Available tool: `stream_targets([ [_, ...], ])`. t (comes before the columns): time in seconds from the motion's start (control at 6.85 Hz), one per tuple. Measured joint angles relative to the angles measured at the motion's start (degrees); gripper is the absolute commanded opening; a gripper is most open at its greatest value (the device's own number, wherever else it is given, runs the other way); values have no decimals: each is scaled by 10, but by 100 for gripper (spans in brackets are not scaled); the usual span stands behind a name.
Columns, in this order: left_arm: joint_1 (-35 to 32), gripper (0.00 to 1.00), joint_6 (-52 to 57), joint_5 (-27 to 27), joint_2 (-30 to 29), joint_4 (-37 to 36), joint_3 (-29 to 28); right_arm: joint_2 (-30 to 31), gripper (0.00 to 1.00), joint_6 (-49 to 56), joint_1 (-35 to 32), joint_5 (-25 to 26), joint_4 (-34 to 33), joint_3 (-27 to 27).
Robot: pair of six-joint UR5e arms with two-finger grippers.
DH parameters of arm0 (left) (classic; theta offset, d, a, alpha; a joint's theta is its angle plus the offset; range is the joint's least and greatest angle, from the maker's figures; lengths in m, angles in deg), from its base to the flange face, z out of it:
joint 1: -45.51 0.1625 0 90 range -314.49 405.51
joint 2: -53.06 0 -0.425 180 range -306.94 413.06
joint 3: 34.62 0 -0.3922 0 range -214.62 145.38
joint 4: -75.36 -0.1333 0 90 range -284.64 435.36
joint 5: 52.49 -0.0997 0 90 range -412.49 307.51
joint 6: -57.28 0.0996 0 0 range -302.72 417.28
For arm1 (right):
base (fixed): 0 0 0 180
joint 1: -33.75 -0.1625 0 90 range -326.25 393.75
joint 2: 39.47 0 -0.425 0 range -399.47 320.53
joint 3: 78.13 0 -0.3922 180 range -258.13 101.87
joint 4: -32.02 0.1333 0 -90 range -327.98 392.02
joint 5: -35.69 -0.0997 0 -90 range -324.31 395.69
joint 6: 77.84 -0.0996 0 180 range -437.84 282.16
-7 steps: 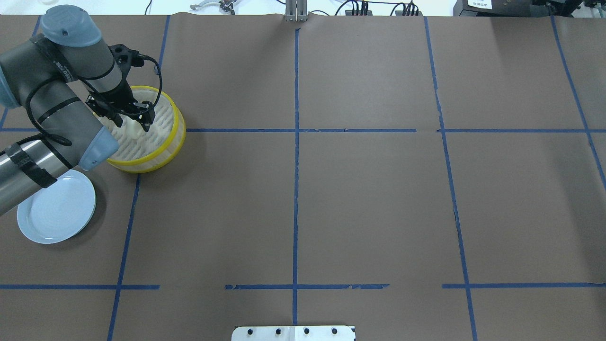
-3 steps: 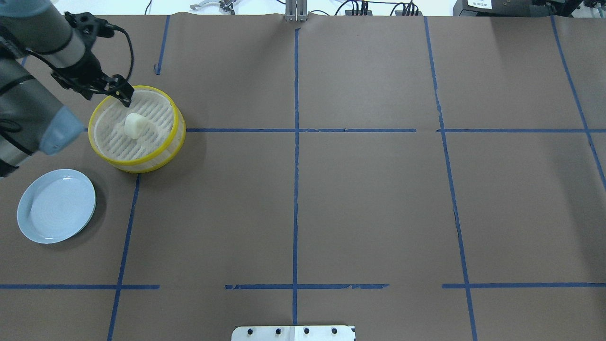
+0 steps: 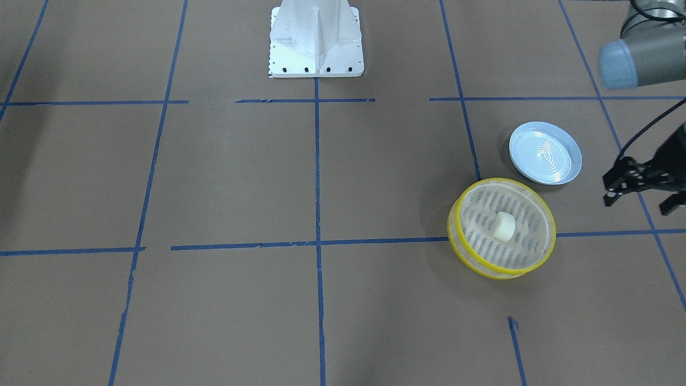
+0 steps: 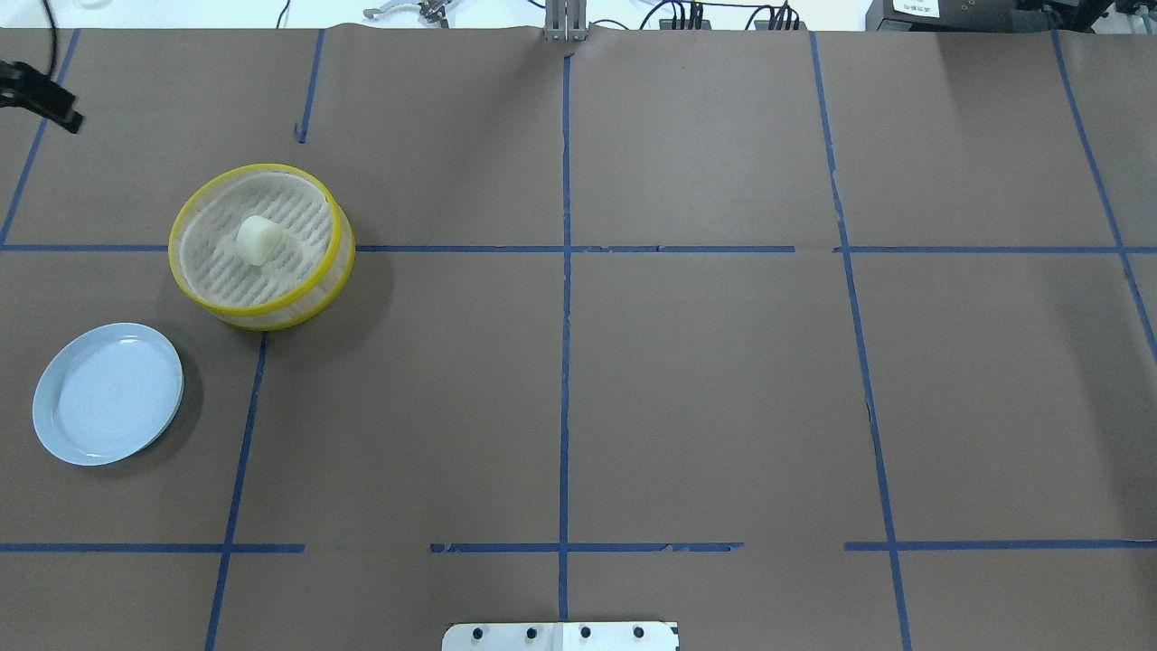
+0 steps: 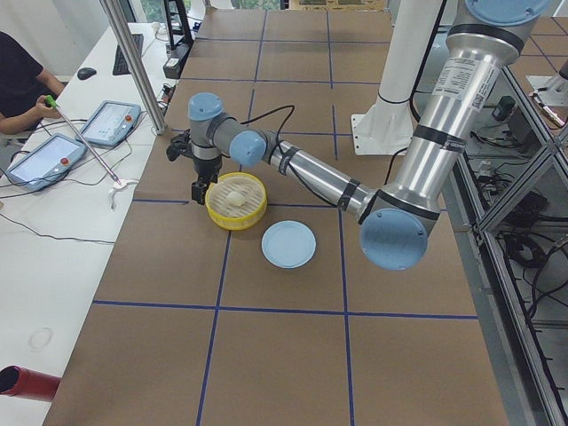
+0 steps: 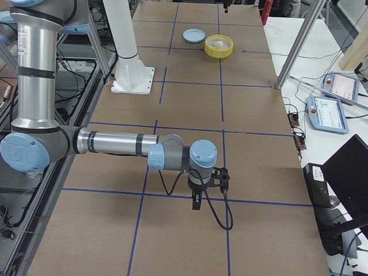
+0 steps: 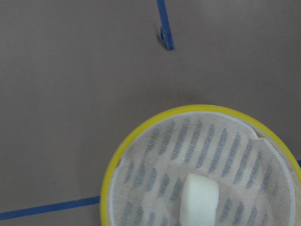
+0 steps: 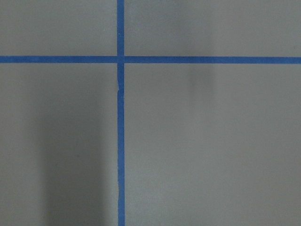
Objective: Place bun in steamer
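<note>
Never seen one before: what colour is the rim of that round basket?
Bright yellow. The rim of the steamer shows best in the left wrist-mounted view.

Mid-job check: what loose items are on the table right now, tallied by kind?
Cream-white cubic bun: 1
Round yellow-rimmed steamer basket: 1
Pale blue round plate: 1
Total: 3

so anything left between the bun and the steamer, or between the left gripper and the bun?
Nothing visible. The bun already sits on the steamer's slotted base; the left gripper hangs open off to the side, clear of the rim.
</note>
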Motion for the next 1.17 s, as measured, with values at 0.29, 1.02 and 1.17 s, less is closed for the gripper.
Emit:
stream_targets([
  [0.29,-92,100,154,46,81,3,-5,0,100,0,0,0,0,0],
  [1.02,-161,100,201,54,230,2,-37,0,100,0,0,0,0,1],
  [1.17,-163,100,200,55,234,1,-36,0,100,0,0,0,0,1],
])
